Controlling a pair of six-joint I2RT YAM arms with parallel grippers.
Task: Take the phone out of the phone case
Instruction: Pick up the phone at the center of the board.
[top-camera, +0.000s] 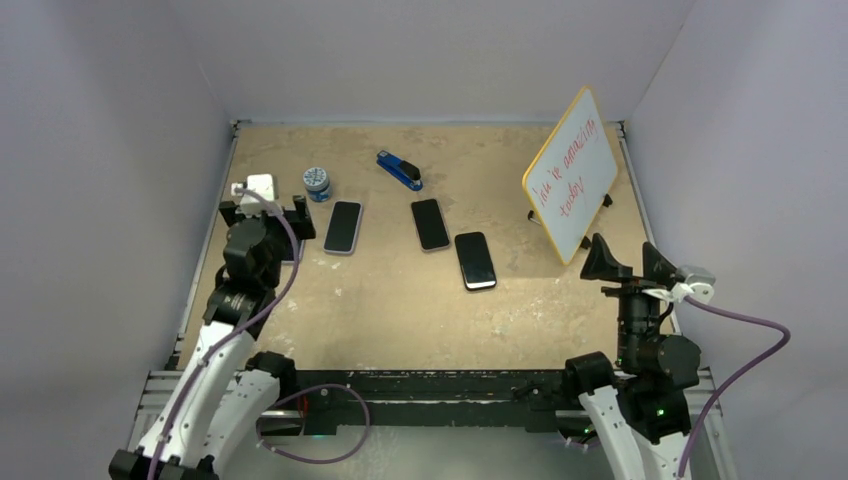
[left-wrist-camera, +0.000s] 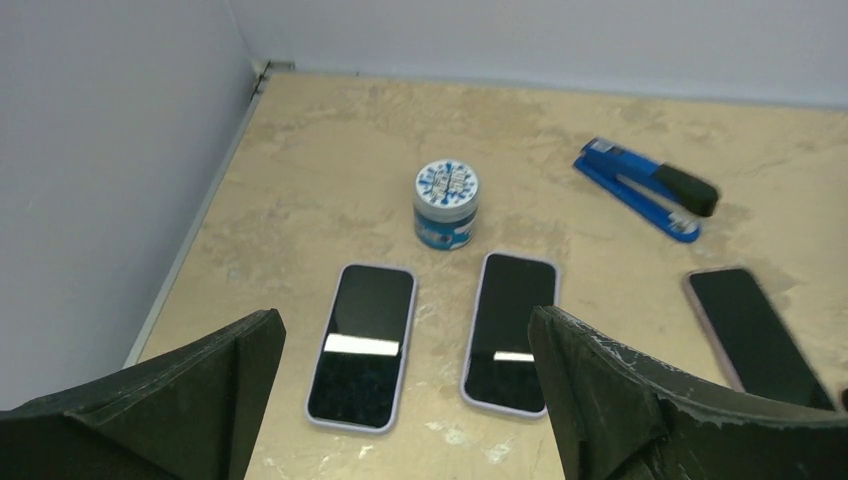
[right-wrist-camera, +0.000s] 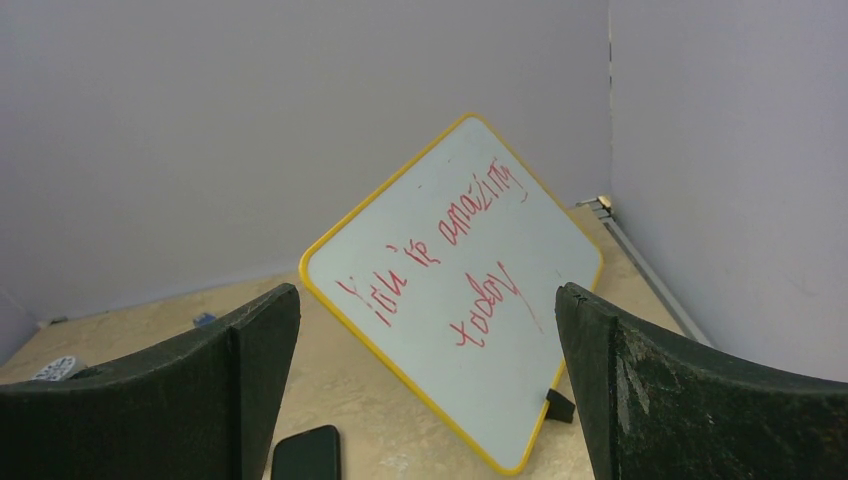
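Four phones (top-camera: 342, 227) on mottled tan tabletop (top-camera: 400, 310)

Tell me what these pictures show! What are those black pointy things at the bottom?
These are two robot arms bolted to a table. One picture looks down from above; the other two come from little cameras on each wrist, so the black wedges are the robot's own fingers. The left gripper and right gripper are both open and hold nothing. On the table lie four phones, a blue stapler, a small jar and a propped-up whiteboard with red writing.
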